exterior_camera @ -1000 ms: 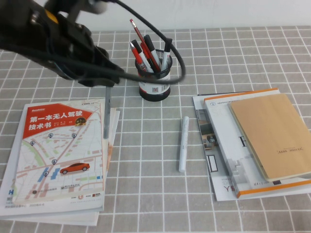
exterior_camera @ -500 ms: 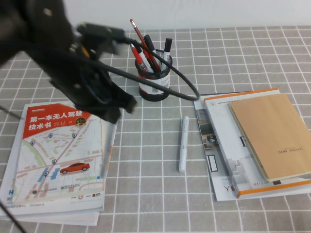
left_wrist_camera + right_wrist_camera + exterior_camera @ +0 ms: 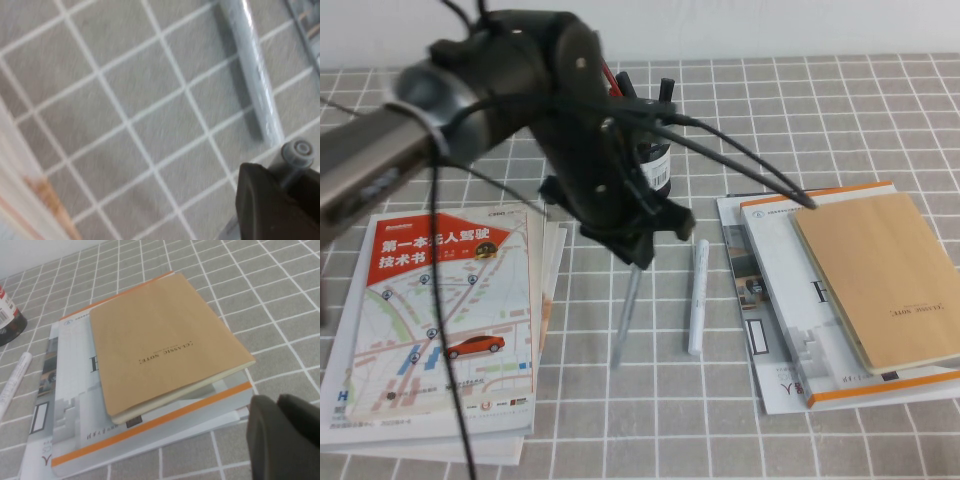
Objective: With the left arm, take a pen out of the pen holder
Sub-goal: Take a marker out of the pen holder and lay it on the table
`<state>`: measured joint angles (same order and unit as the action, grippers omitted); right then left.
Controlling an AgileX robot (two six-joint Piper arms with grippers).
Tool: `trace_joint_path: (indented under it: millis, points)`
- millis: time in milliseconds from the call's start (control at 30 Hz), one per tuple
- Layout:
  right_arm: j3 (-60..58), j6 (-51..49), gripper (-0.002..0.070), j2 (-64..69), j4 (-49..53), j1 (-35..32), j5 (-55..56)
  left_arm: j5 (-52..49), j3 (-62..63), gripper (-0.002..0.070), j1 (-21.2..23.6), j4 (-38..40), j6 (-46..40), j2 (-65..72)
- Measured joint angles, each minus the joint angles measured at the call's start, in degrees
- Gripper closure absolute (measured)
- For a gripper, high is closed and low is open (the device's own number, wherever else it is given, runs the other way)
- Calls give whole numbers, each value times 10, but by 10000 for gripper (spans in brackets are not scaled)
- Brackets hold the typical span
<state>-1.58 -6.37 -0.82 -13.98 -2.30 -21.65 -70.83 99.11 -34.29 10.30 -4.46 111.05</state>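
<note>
Clearly the left gripper [image 3: 638,248] hangs over the middle of the table [image 3: 620,420], its fingers pinched narrow on the top of a grey pen [image 3: 625,318]. The pen dangles, slightly tilted, tip near the tiles, between the booklet [image 3: 440,310] and a white pen [image 3: 697,295]; such a top grip suits a straight pull from the pen holder [image 3: 658,172] behind the arm. The right gripper [image 3: 280,440] sits parked by the books [image 3: 165,340]; open or closed, I cannot tell

left arm [image 3: 552,95]: glossy black shell, grey tubular link | cables [image 3: 745,165]: black, looping | left gripper [image 3: 638,252]: black | right gripper [image 3: 281,436]: dark, matte, rounded
</note>
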Motion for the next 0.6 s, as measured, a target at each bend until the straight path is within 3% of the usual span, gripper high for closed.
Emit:
trace_joint_path:
  millis: [600]
  points:
    - [0, 0, 689, 0, 0, 0, 0, 0, 213, 625, -13, 1, 24, 198]
